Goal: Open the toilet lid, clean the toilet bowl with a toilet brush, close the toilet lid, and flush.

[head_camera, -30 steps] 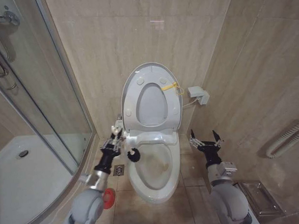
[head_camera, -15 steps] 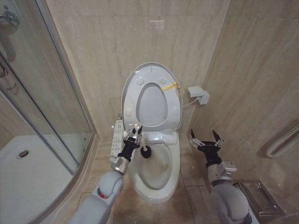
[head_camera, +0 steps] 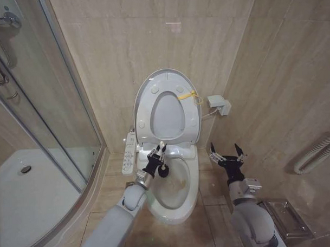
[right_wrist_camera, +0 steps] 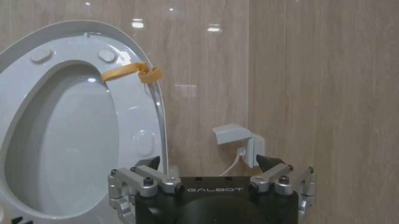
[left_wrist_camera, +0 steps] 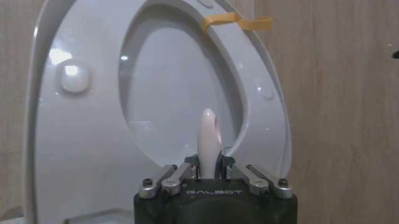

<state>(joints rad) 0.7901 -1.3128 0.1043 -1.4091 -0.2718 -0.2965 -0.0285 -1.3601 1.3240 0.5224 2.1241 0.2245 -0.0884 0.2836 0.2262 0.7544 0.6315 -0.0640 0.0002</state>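
With the toilet lid point(head_camera: 164, 83) up against the wall, left gripper point(head_camera: 157, 157) pinches the toilet brush point(head_camera: 162, 168) over the toilet bowl point(head_camera: 173, 202) rear rim; right gripper point(head_camera: 227, 155) spread wide beside it.

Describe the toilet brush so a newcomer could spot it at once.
Find the white toilet bowl against the tiled wall, lid and seat raised. Over its rear rim, the left gripper holds the toilet brush: a thin white stick ending in a black bristle head, the only dark object over the bowl besides the black gripper.

toilet brush point(left_wrist_camera: 208, 140) bristles visible below left gripper point(left_wrist_camera: 214, 173)
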